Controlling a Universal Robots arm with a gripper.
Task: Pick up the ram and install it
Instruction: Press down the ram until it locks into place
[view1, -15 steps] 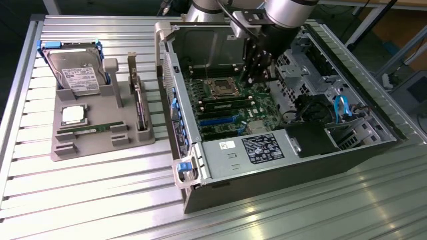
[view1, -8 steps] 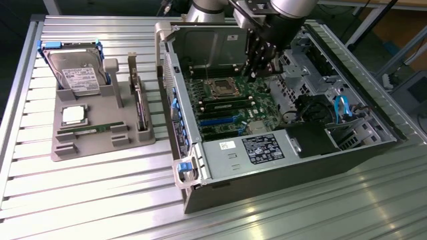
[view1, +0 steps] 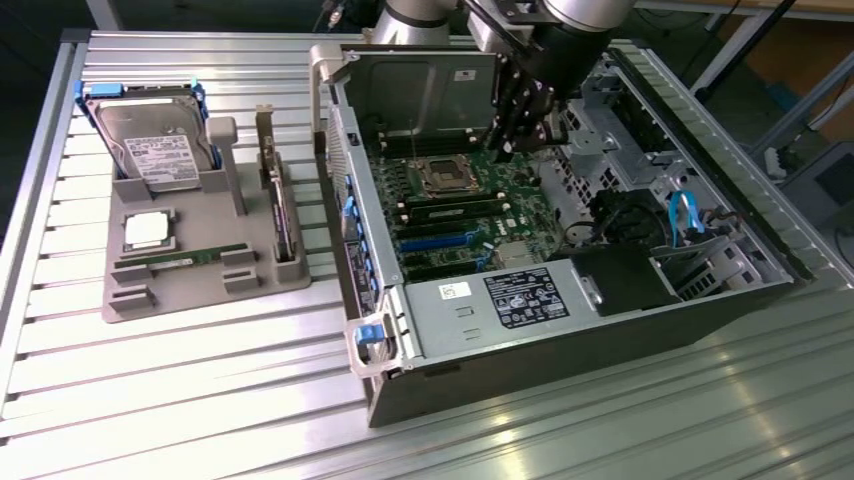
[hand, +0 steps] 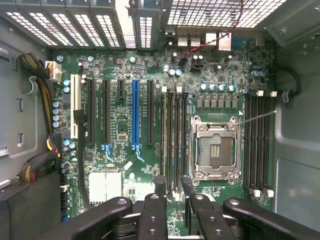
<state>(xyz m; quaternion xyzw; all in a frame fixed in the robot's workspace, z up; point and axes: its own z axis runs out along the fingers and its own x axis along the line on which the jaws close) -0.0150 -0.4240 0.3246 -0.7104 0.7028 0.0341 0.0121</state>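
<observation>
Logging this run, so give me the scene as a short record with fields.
tool: inside the open computer case, over the motherboard
nearest to tool: memory slots beside the processor socket
processor socket: bare contacts, no chip seated
ram stick: one lying flat in the gray tray
tray position: at the exterior view's left of the case
other tray items: hard drive, processor chip, expansion card

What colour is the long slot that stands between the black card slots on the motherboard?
Blue. The slot shows best in the wrist view.
</observation>
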